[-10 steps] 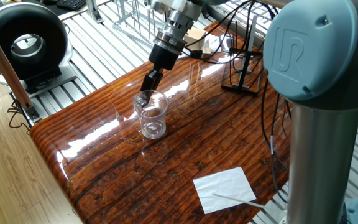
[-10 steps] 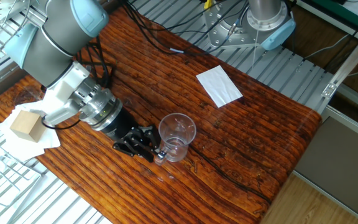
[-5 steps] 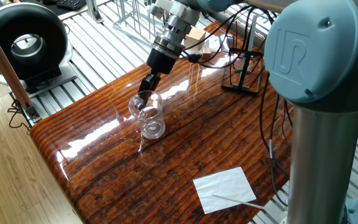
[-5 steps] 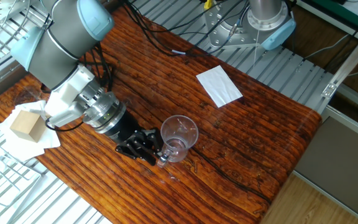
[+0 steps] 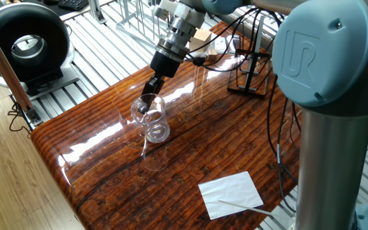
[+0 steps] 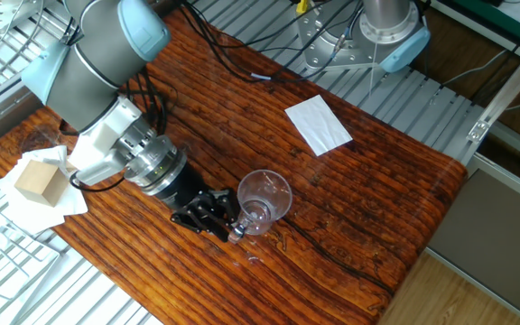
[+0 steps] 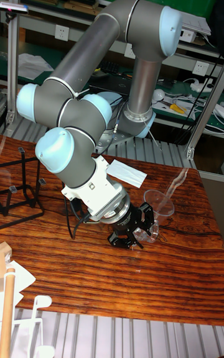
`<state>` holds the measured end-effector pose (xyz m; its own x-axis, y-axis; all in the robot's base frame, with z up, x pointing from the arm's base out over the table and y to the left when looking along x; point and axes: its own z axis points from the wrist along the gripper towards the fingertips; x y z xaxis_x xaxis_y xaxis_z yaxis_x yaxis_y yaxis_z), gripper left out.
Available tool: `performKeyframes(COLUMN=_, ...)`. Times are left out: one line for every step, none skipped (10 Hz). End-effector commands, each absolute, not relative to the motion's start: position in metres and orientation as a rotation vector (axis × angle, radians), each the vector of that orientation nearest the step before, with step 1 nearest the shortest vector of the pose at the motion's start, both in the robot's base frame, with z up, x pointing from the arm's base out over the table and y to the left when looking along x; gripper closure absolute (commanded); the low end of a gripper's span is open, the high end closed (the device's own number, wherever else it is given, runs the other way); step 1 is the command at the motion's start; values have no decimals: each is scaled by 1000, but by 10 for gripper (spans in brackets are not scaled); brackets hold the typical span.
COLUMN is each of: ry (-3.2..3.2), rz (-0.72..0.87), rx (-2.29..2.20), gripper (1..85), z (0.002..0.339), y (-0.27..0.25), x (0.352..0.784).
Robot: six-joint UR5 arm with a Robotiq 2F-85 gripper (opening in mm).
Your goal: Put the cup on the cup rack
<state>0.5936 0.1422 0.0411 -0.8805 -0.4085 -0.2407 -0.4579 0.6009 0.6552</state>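
Observation:
The clear cup [image 5: 156,130] stands tilted on the wooden table [image 5: 190,150], near its middle. My gripper [image 5: 147,105] is shut on the cup's handle, both fingers outside the cup. From the other side the cup [image 6: 265,194] leans away from the gripper [image 6: 233,219]. In the tall view the cup [image 7: 159,204] sits right of the gripper [image 7: 144,226]. The black wire cup rack [image 5: 251,73] stands at the table's far corner, well apart from the cup, and also shows at the left as the rack [image 7: 18,187].
A white napkin [image 5: 230,193] with a thin stick lies near the front edge. A wooden block [image 6: 39,178] rests on paper behind my arm. A silver wire rack [image 5: 139,16] and a black round device [image 5: 24,41] stand off the table. Cables trail by the cup rack.
The gripper has tipped the cup further, slightly away from the cup rack; the cup's base is still on the table.

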Motion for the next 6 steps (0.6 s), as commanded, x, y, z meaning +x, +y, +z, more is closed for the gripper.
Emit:
performKeyframes(ry=2748, rz=1176, rx=-720, gripper=523, z=44, y=147, x=594)
performKeyframes(ry=2763, rz=1198, rx=-700, gripper=590, z=48, y=149, x=591)
performKeyframes(ry=2785, rz=1213, rx=-672, gripper=687, z=51, y=151, x=588)
performKeyframes(ry=2815, rz=1233, rx=-643, gripper=843, z=55, y=151, x=584)
performKeyframes(ry=2827, rz=1250, rx=-630, gripper=847, z=59, y=155, x=581)
performKeyframes(ry=2833, rz=1274, rx=-628, gripper=847, z=65, y=159, x=578)
